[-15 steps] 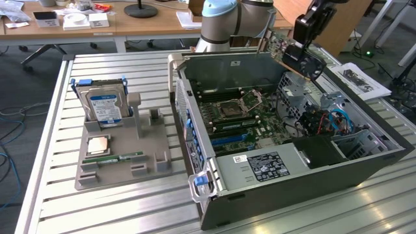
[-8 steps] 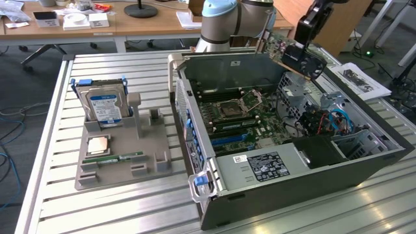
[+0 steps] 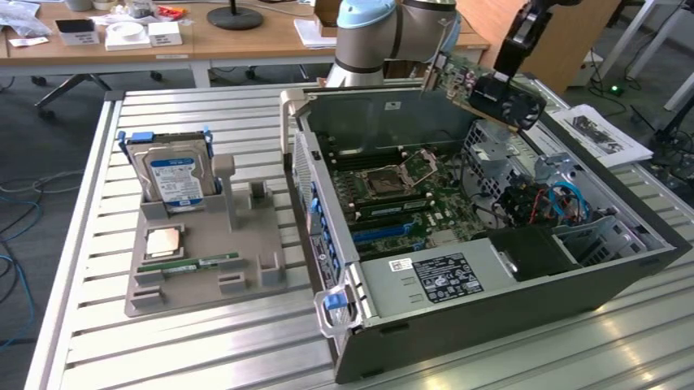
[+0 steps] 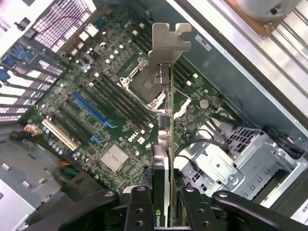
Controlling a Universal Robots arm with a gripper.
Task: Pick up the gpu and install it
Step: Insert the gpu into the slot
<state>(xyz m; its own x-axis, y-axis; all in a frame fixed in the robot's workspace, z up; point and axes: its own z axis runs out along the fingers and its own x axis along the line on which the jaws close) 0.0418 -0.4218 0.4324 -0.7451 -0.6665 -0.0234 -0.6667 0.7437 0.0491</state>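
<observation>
The gpu [image 3: 488,88], a green card with a black cooler block and a silver end bracket, hangs in the air above the back right corner of the open computer case [image 3: 607,276]. My gripper [image 3: 509,75] is shut on it from above. In the wrist view the gpu [image 4: 168,120] runs edge-on away from my gripper [image 4: 166,204], its silver bracket [image 4: 166,45] at the far end. Below it lies the motherboard [image 4: 110,91] with a blue slot [image 4: 91,109] and an empty processor socket [image 4: 144,79].
A grey holder [image 3: 195,268] at the exterior view's left carries a silver hard drive with a blue label [image 3: 175,179], a processor chip [image 3: 165,241] and a narrow green memory stick [image 3: 190,265]. Inside the case are a drive cage [image 4: 240,159], cables [image 3: 542,203] and a silver-grey power supply with a black label.
</observation>
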